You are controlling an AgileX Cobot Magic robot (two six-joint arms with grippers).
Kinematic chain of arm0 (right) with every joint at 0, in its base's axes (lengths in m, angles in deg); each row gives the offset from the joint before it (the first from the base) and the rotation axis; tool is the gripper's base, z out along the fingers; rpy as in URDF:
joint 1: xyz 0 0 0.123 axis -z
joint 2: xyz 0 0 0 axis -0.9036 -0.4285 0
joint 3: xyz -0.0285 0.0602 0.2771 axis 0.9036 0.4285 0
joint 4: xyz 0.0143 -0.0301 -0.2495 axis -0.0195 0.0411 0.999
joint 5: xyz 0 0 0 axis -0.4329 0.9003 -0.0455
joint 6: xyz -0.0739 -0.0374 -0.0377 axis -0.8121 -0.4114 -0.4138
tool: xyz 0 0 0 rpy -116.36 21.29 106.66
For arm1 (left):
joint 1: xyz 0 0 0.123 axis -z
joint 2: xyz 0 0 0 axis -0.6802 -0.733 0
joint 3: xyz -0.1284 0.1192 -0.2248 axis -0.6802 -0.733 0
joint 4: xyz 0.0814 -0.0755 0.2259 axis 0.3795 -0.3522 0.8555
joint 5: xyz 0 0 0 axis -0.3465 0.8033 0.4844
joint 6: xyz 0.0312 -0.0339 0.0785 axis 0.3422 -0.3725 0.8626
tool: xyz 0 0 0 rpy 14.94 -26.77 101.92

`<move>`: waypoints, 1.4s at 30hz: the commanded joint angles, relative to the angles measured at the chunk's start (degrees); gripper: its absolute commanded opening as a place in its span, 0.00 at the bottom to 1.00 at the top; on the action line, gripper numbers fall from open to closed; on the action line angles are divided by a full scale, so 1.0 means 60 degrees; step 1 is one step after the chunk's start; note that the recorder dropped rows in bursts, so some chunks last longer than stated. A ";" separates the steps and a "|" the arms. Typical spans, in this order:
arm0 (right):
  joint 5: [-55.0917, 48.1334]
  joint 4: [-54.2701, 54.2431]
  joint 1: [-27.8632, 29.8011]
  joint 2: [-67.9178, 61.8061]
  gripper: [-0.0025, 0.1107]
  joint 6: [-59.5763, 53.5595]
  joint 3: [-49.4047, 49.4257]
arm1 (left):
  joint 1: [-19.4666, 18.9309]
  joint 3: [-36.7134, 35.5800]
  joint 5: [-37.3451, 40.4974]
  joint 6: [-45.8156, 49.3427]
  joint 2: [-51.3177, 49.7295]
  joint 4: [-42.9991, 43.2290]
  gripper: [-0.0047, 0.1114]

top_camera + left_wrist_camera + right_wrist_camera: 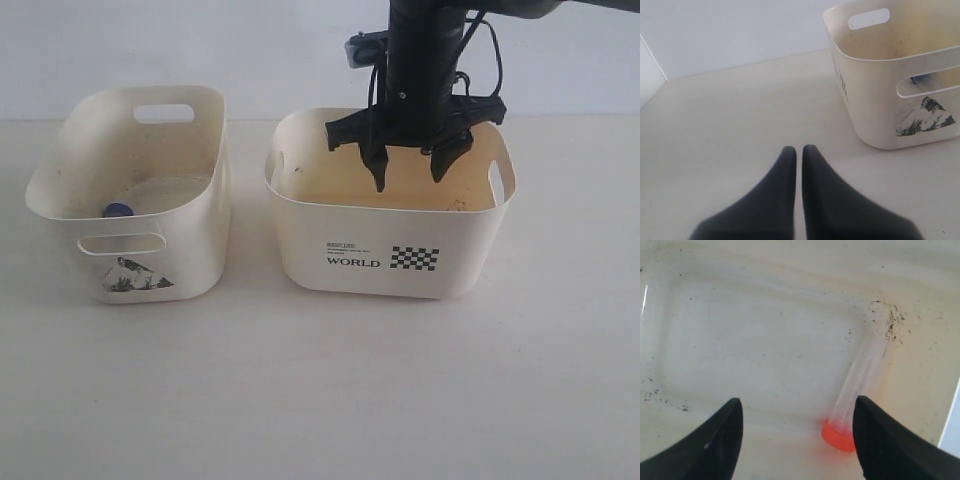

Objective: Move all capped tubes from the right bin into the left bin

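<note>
My right gripper (409, 182) hangs open inside the wide "WORLD" right bin (390, 255). In the right wrist view this gripper (797, 407) is spread wide over the bin floor, where a clear tube with an orange-red cap (856, 387) lies close beside one finger. The taller left bin (150, 262) with the dark picture holds a tube, of which only the blue cap (118, 210) shows. My left gripper (799, 149) is shut with nothing in it, low over the table beside the left bin (880, 100); a blue cap (921, 78) shows through that bin's slot handle.
Dark specks dirty the right bin's floor (887, 320). A pale wall (200, 50) stands behind both bins. A gap of table (250, 250) separates the two bins.
</note>
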 commanded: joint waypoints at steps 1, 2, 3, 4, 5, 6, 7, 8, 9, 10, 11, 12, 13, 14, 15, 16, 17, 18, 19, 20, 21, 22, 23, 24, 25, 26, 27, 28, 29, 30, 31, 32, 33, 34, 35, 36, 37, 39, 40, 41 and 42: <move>-0.0047 0.0028 -0.0008 0.0067 0.56 0.0252 0.0050 | -0.0003 0.0035 -0.0051 -0.0091 -0.0004 0.0011 0.08; -0.0047 0.0006 -0.0008 0.0067 0.56 0.0181 0.0050 | -0.0003 0.0035 -0.0051 -0.0091 -0.0004 0.0011 0.08; -0.0047 -0.0029 -0.0008 0.0067 0.56 0.0163 0.0050 | -0.0003 0.0035 -0.0051 -0.0091 -0.0004 0.0011 0.08; -0.0047 -0.0062 -0.0008 0.0067 0.56 0.0163 0.0050 | -0.0003 0.0035 -0.0051 -0.0091 -0.0004 0.0011 0.08; -0.0047 -0.0084 -0.0008 0.0067 0.56 0.0138 0.0050 | -0.0003 0.0035 -0.0051 -0.0091 -0.0004 0.0011 0.08; -0.0047 -0.0084 -0.0008 0.0067 0.56 0.0138 0.0050 | -0.0003 0.0035 -0.0051 -0.0091 -0.0004 0.0011 0.08; -0.0047 -0.0084 -0.0008 0.0067 0.56 0.0138 0.0050 | -0.0003 0.0035 -0.0051 -0.0091 -0.0004 0.0011 0.08; -0.0047 -0.0084 -0.0008 0.0067 0.56 0.0138 0.0050 | -0.0003 0.0035 -0.0051 -0.0091 -0.0004 0.0011 0.08; -0.0047 -0.0084 -0.0008 0.0067 0.56 0.0138 0.0050 | -0.0003 0.0035 -0.0051 -0.0091 -0.0004 0.0011 0.08; -0.0047 -0.0084 -0.0008 0.0067 0.56 0.0138 0.0050 | -0.0003 0.0035 -0.0051 -0.0091 -0.0004 0.0011 0.08; -0.0047 -0.0084 -0.0008 0.0067 0.56 0.0138 0.0050 | -0.0003 0.0035 -0.0051 -0.0091 -0.0004 0.0011 0.08; -0.0047 -0.0107 -0.0008 0.0067 0.56 0.0140 0.0050 | -0.0003 0.0035 -0.0051 -0.0091 -0.0004 0.0011 0.08; -0.0047 -0.0107 -0.0008 0.0067 0.56 0.0140 0.0050 | -0.0003 0.0035 -0.0051 -0.0091 -0.0004 0.0011 0.08; -0.0047 -0.0085 -0.0008 0.0067 0.56 0.0140 0.0050 | -0.0003 0.0035 -0.0051 -0.0091 -0.0004 0.0011 0.08; -0.0047 -0.0057 -0.0008 0.0067 0.56 0.0140 0.0050 | -0.0003 0.0035 -0.0051 -0.0091 -0.0004 0.0011 0.08; -0.0047 -0.0035 -0.0008 0.0067 0.56 0.0140 0.0050 | -0.0003 0.0035 -0.0051 -0.0091 -0.0004 0.0011 0.08; -0.0047 -0.0012 -0.0008 0.0067 0.56 0.0140 0.0050 | -0.0003 0.0035 -0.0051 -0.0091 -0.0004 0.0011 0.08; -0.0047 -0.0012 -0.0008 0.0067 0.56 0.0140 0.0050 | -0.0003 0.0035 -0.0051 -0.0091 -0.0004 0.0011 0.08; -0.0047 0.0010 -0.0008 0.0049 0.56 0.0140 0.0050 | -0.0003 0.0035 -0.0051 -0.0091 -0.0004 0.0011 0.08; -0.0047 0.0010 -0.0008 0.0003 0.56 0.0159 0.0050 | -0.0003 0.0035 -0.0051 -0.0091 -0.0004 0.0011 0.08; -0.0047 0.0010 -0.0008 -0.0026 0.56 0.0159 0.0050 | -0.0003 0.0035 -0.0051 -0.0091 -0.0004 0.0011 0.08; -0.0047 0.0010 -0.0008 -0.0082 0.56 0.0159 0.0050 | -0.0003 0.0035 -0.0051 -0.0091 -0.0004 0.0011 0.08; -0.0047 0.0010 -0.0008 -0.0104 0.56 0.0138 0.0050 | -0.0003 0.0035 -0.0051 -0.0091 -0.0004 0.0011 0.08; -0.0047 0.0010 -0.0008 -0.0104 0.56 0.0138 0.0050 | -0.0003 0.0035 -0.0051 -0.0091 -0.0004 0.0011 0.08; -0.0047 0.0010 -0.0008 -0.0131 0.56 0.0138 0.0050 | -0.0003 0.0035 -0.0051 -0.0091 -0.0004 0.0011 0.08; -0.0047 0.0010 -0.0008 -0.0128 0.56 0.0046 0.0050 | -0.0003 0.0035 -0.0051 -0.0091 -0.0004 0.0011 0.08; -0.0047 0.0010 -0.0008 -0.0128 0.56 -0.0056 0.0050 | -0.0003 0.0035 -0.0051 -0.0091 -0.0004 0.0011 0.08; -0.0047 0.0010 -0.0008 -0.0128 0.56 -0.0160 0.0050 | -0.0003 0.0035 -0.0051 -0.0091 -0.0004 0.0011 0.08; -0.0047 0.0032 -0.0008 -0.0128 0.56 -0.0185 0.0050 | -0.0003 0.0035 -0.0051 -0.0091 -0.0004 0.0011 0.08; -0.0047 0.0087 -0.0008 -0.0128 0.56 -0.0208 0.0050 | -0.0003 0.0035 -0.0051 -0.0091 -0.0004 0.0011 0.08; -0.0047 0.0267 -0.0008 -0.0128 0.56 -0.0231 0.0050 | -0.0003 0.0035 -0.0051 -0.0091 -0.0004 0.0011 0.08; -0.0047 0.0424 -0.0008 -0.0128 0.56 -0.0211 0.0050 | -0.0003 0.0035 -0.0051 -0.0091 -0.0004 0.0011 0.08; -0.0047 0.0559 -0.0008 -0.0128 0.56 -0.0156 0.0050 | -0.0003 0.0035 -0.0051 -0.0091 -0.0004 0.0011 0.08; -0.0047 0.0613 -0.0008 -0.0128 0.56 -0.0113 0.0050 | -0.0003 0.0035 -0.0051 -0.0091 -0.0004 0.0011 0.08; -0.0047 0.0676 -0.0008 -0.0128 0.56 -0.0113 0.0050 | -0.0003 0.0035 -0.0051 -0.0091 -0.0004 0.0011 0.08; -0.0047 0.0717 -0.0008 -0.0128 0.56 -0.0113 0.0050 | -0.0003 0.0035 -0.0051 -0.0091 -0.0004 0.0011 0.08; -0.0047 0.0765 -0.0008 -0.0128 0.56 -0.0113 0.0050 | -0.0003 0.0035 -0.0051 -0.0091 -0.0004 0.0011 0.08; -0.0047 0.0924 -0.0008 -0.0174 0.56 -0.0113 0.0050 | -0.0003 0.0035 -0.0051 -0.0091 -0.0004 0.0011 0.08; -0.0047 0.1067 -0.0008 -0.0213 0.56 -0.0113 0.0050 | -0.0003 0.0035 -0.0051 -0.0091 -0.0004 0.0011 0.08; -0.0047 0.1181 -0.0008 -0.0228 0.56 -0.0113 0.0050 | -0.0003 0.0035 -0.0051 -0.0091 -0.0004 0.0011 0.08; -0.0047 0.1218 -0.0008 -0.0228 0.56 -0.0061 0.0094 | -0.0003 0.0035 -0.0051 -0.0091 -0.0004 0.0011 0.08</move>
